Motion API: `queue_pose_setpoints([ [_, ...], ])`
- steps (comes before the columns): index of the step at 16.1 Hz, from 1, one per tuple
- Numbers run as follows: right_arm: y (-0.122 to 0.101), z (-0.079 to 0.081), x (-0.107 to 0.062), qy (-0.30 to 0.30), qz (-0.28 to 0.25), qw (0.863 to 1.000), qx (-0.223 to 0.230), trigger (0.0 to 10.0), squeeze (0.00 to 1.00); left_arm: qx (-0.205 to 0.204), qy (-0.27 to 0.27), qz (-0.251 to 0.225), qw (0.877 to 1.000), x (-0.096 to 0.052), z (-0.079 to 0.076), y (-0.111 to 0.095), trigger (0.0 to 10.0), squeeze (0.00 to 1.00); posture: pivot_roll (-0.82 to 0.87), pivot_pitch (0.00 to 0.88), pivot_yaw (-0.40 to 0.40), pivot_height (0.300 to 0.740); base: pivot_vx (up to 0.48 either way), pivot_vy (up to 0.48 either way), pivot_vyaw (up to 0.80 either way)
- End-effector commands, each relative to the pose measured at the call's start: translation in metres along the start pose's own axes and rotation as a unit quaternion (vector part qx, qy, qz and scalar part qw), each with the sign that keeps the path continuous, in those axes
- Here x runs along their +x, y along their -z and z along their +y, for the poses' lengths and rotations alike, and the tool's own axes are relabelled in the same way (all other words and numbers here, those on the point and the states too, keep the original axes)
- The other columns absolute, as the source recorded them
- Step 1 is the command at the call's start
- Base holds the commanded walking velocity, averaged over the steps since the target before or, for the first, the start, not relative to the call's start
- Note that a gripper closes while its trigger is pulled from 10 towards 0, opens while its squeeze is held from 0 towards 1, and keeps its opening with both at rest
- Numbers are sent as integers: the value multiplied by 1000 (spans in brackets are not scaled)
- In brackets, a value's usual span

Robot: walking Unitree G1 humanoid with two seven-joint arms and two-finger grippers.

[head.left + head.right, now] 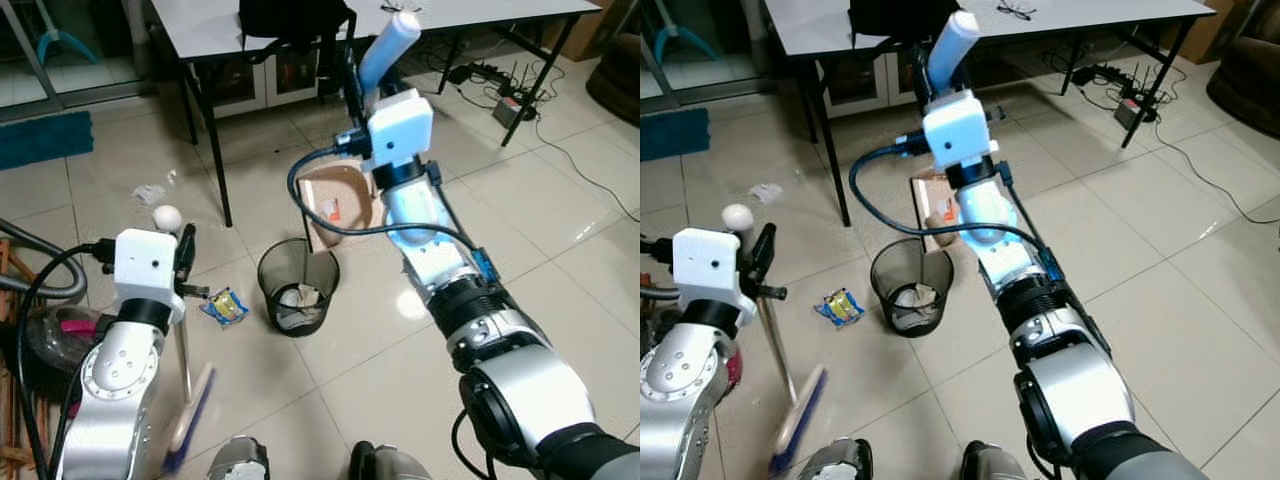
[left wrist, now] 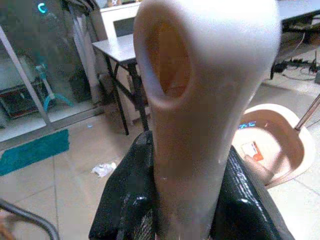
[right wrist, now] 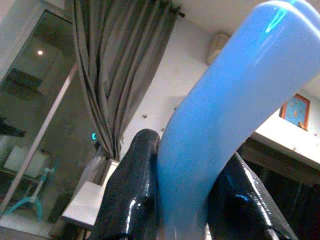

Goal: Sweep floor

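From the left eye view, the left gripper (image 1: 185, 255) is low at the robot's left side, its black fingers pinched on the thin shaft of a broom (image 1: 190, 405) just below the cream knob of its handle; the broom slants down to bristles resting on the tiled floor (image 1: 560, 250) near the robot's feet. The right arm reaches forward and up, and the right gripper (image 1: 358, 95) clasps the pale blue handle (image 1: 390, 45) of a tan dustpan (image 1: 340, 205), which hangs tilted just above and behind a black mesh wastebasket (image 1: 298, 288). Paper scraps lie inside the basket. A yellow and blue snack wrapper (image 1: 225, 306) lies on the tiles between broom and basket, and a crumpled white scrap (image 1: 150, 192) sits farther off near a leg of the white table (image 1: 220, 30).

The right eye view adds a pair of glasses (image 1: 1015, 10) on the table top and a power strip (image 1: 1135, 108) with cables on the floor beyond it.

The left wrist view shows the cream broom handle (image 2: 200, 110) squeezed between two black fingers (image 2: 125, 205), the dustpan pan beyond, holding a small orange-and-white packet.

The right wrist view shows the blue handle pressed between that gripper's fingers (image 3: 132, 195), with grey curtains (image 3: 115, 65) behind
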State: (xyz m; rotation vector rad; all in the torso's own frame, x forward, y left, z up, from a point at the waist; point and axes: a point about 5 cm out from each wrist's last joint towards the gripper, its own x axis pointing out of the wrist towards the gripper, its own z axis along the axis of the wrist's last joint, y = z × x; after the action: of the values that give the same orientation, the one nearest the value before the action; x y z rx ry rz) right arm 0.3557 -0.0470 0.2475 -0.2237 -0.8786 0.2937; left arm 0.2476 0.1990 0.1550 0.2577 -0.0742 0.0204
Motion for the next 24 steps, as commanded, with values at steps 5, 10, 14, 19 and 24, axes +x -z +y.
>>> queue_pose_setpoints([
  [5,-17,24,1,-72,-81,994,-10,10000,0,8,-3,-17,1000,2,1,-10,10000,0,156,163,-54,740,0,0,0],
  [10,-17,37,-7,-114,-95,989,-15,10000,0,9,-2,-18,1000,2,0,-10,10000,0,154,157,-56,740,0,0,0],
  [14,-13,46,-22,-152,-94,984,-11,10000,0,9,1,-19,1000,4,-2,-11,10000,0,151,151,-57,740,0,0,0],
  [19,-16,33,-15,-135,-113,984,-36,10000,0,9,4,-25,1000,10,-4,-12,10000,0,138,129,-51,740,0,0,0],
  [24,-53,-68,18,42,-160,979,-117,10000,0,1,37,-41,998,33,-15,-17,10000,0,53,61,5,740,0,0,0],
])
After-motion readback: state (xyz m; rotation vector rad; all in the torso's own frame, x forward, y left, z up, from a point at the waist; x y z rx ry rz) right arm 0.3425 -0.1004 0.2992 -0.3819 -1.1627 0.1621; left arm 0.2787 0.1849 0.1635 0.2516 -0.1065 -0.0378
